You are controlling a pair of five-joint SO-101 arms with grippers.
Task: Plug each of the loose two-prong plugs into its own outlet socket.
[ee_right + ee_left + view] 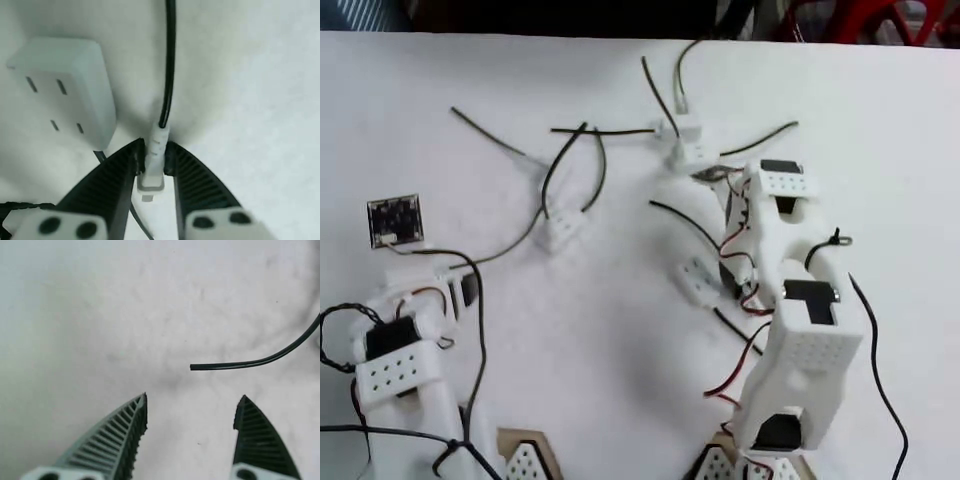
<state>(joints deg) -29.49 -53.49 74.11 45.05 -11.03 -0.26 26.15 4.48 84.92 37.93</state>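
Note:
My right gripper [154, 150] is shut on a white two-prong plug [152, 167] whose black cord [169, 60] runs away from the fingers. Close beside it lies a white outlet block [65, 90] with two pairs of slots facing up. From above, that outlet block [698, 278] sits mid-table with the right gripper [728, 272] against its right side. My left gripper [194, 399] is open over bare table, with the loose end of a black wire [240, 364] just beyond its fingertips. In the high view the left gripper [458, 290] is at the lower left.
Another white outlet block [560, 232] lies centre-left with black wires looping off it. Two more white blocks [686, 142] sit at the back centre. A small black board [395, 220] lies at the left. Red and black cables hang along the right arm [800, 350].

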